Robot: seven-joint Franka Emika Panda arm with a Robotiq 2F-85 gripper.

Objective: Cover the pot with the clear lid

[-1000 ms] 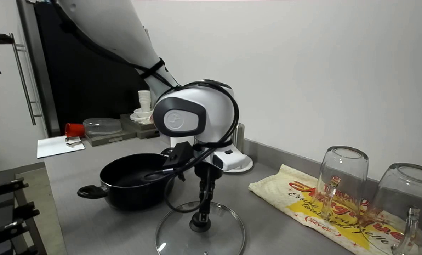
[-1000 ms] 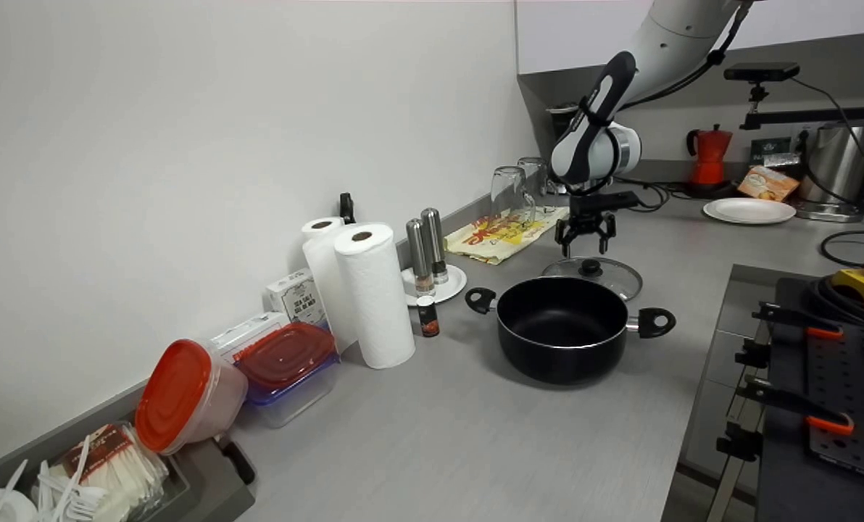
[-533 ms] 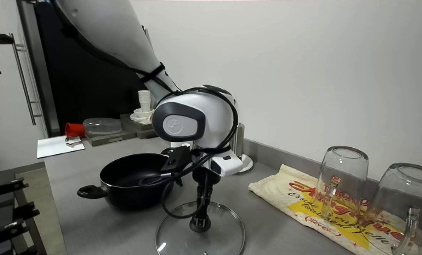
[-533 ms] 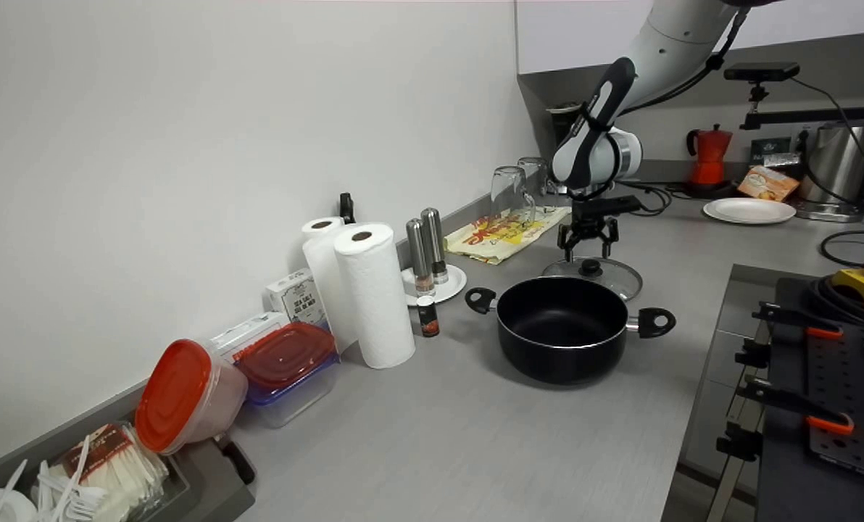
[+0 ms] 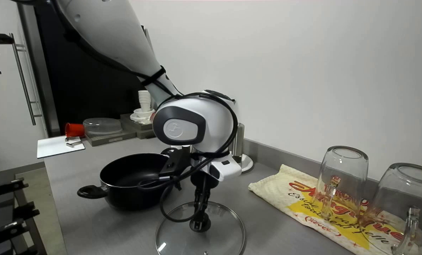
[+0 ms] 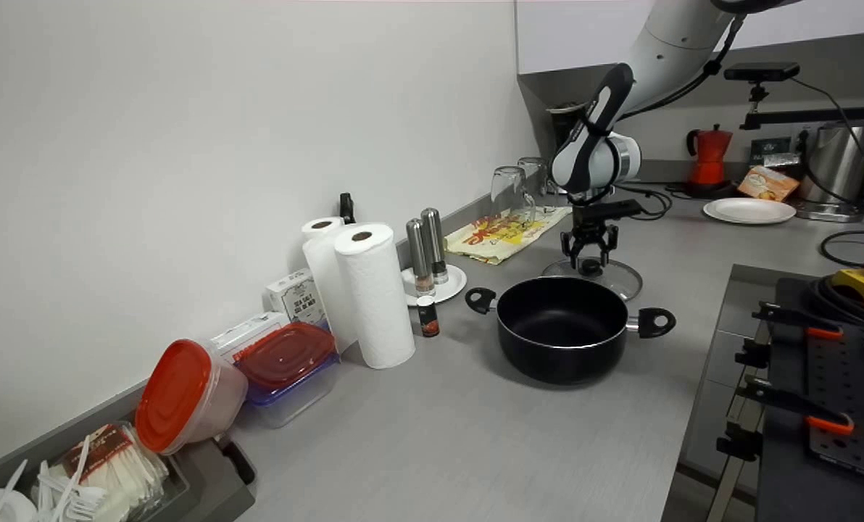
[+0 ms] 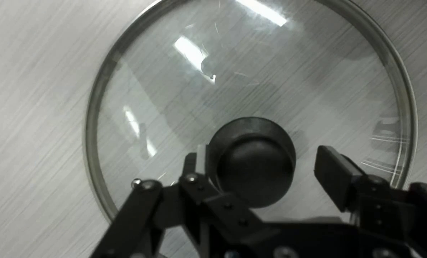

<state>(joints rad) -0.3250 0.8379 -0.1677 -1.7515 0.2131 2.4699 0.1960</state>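
black claw (image 7: 265, 165) parted wide astride lid knob (image 7: 255, 170), gap beside 1 finger (image 7: 337, 177)

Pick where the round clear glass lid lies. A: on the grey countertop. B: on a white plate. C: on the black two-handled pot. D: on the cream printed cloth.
A: the round clear glass lid lies on the grey countertop, and the black two-handled pot stands uncovered.

Wrist view close above lid (image 7: 249, 96)

lid (image 5: 211, 239) beside pot (image 5: 136, 196) on counter (image 5: 90, 230), mugs (image 5: 345, 166) on cloth (image 5: 273, 184)
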